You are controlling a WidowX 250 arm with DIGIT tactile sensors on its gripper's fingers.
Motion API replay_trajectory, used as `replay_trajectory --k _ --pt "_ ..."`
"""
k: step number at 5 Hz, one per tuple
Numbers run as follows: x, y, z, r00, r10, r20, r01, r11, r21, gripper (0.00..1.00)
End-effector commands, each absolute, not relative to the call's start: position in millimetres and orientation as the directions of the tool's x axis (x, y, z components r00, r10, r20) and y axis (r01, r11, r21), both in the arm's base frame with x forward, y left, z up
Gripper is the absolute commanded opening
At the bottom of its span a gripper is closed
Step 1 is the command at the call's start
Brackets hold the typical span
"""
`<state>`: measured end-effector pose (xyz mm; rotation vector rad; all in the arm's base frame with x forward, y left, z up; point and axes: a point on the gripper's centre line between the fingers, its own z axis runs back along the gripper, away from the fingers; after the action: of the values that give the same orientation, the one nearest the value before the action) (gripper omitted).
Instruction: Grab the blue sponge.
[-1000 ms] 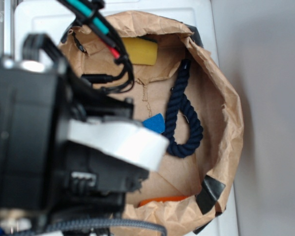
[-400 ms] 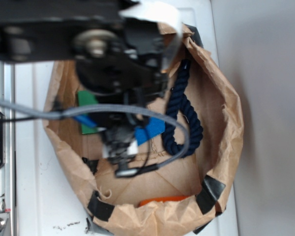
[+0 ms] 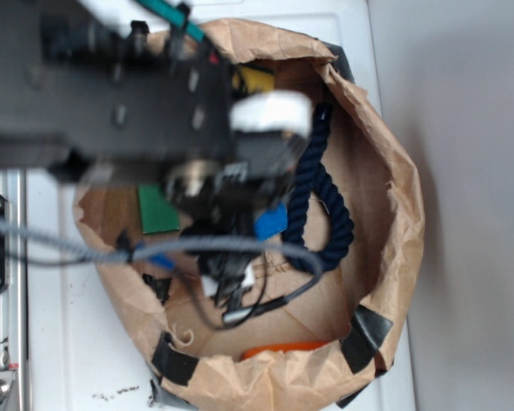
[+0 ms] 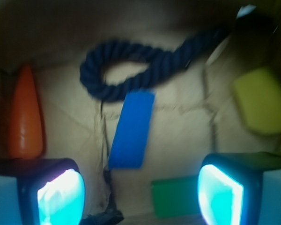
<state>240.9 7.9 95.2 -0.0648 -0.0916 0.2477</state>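
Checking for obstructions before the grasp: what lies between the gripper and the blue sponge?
Only bare brown paper: in the wrist view, nothing sits between the open gripper and the blue sponge.

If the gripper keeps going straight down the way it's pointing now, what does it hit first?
Most likely the blue sponge, which lies between the open fingers of the gripper. The green sponge sits close to the right finger; depth is unclear.

So in the wrist view we've got the sponge (image 4: 131, 129) in the middle of the bag (image 3: 394, 171), rope (image 4: 145, 70) just behind it, carrot (image 4: 25, 115) off left, another sponge (image 4: 178, 197) nearer, right.
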Motion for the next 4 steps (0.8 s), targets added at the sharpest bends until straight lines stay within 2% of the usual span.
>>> replay_trajectory --k 1,2,3,4 --pt "239.0 8.1 84.6 0.933 0.321 0.165 -0.303 0.945 -0.127 1.00" --pt "238.5 7.6 65.6 0.935 0.310 0.171 -0.285 0.946 -0.156 1.00" --pt "240.4 1.5 47.2 0.934 0.289 0.209 -0.269 0.956 -0.118 1.00" --pt "244.1 1.0 39.1 0.932 0.292 0.214 -0.278 0.956 -0.095 1.00"
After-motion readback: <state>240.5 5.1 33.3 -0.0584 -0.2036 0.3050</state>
